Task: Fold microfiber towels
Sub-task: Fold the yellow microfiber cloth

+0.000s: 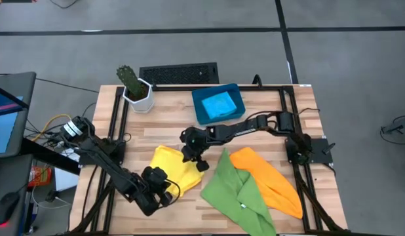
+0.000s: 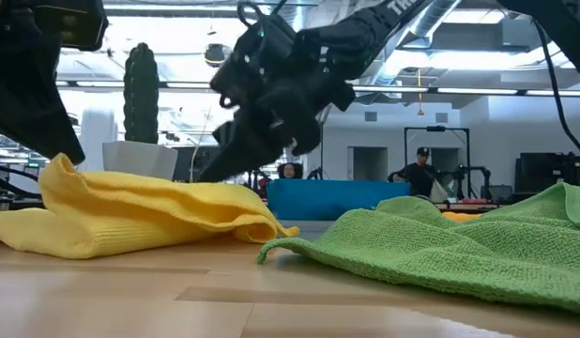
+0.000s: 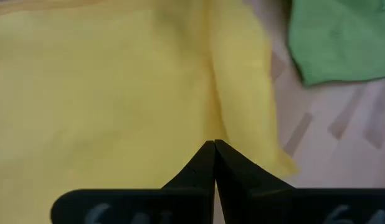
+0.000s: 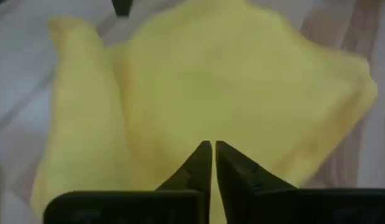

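The soft yellow microfiber towel [image 1: 171,165] lies between both grippers: left gripper [image 3: 214,148] hovers by its edge, shut and empty; right gripper [image 4: 213,149], fingers nearly together, hovers above it.

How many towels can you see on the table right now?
4: yellow towel front-left between both grippers, green towel front-centre, orange towel beside it on the right, blue towel in the tray. Others could lie hidden underneath.

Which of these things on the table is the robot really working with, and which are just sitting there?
Part of the job:
yellow towel, with both grippers over it: left gripper, right gripper
green towel
orange towel
light blue towel

Just lying about:
teal-blue tray holding the blue towel
potted cactus
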{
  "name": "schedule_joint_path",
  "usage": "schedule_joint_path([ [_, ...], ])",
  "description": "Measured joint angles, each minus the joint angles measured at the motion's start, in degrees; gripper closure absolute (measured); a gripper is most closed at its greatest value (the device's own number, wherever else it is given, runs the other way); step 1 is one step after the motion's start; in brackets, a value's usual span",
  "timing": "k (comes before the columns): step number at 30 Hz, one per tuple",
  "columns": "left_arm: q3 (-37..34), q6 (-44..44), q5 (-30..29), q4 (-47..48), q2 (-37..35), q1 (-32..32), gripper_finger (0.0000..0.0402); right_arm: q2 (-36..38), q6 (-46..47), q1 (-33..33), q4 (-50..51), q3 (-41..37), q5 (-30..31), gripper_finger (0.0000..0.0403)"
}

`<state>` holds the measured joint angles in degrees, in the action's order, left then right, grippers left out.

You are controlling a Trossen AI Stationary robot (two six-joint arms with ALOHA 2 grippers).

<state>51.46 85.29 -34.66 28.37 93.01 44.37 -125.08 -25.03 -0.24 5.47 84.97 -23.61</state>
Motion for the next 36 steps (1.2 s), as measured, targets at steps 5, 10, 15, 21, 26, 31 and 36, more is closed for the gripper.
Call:
schedule_joint_path([
  [5, 0.0, -0.6, 2.7, 1.8, 0.0, 0.0, 0.0401, 0.2, -2.0, -0.5, -1.9, -1.6, -0.1, 0.0383],
  [10, 0.0, -0.7, 4.2, 3.3, 0.0, 0.0, 0.0401, 0.1, -2.5, 0.4, -4.3, -4.6, 0.1, 0.0389],
  [15, 0.0, -1.0, 4.5, 4.8, 0.0, 0.0, 0.0401, 0.1, -1.5, -0.4, -7.0, -7.7, 4.5, 0.0380],
  [21, 0.0, -1.2, 4.9, 5.8, 0.0, 0.0, 0.0401, 0.3, -0.6, -1.5, -6.5, -9.6, 4.4, 0.0389],
  [26, 0.0, -2.3, 5.0, 8.9, 0.0, 0.0, 0.0401, 0.4, 4.4, -1.4, -5.5, -10.1, 4.4, 0.0382],
  [31, 0.0, -3.6, 5.0, 13.3, 0.0, 0.0, 0.0401, 0.6, 10.3, -0.5, -3.2, -10.0, 4.5, 0.0385],
  [36, 0.0, -3.6, 5.2, 17.4, 0.0, -0.1, 0.0401, 0.6, 15.8, 0.8, -0.8, -10.0, 5.2, 0.0384],
])
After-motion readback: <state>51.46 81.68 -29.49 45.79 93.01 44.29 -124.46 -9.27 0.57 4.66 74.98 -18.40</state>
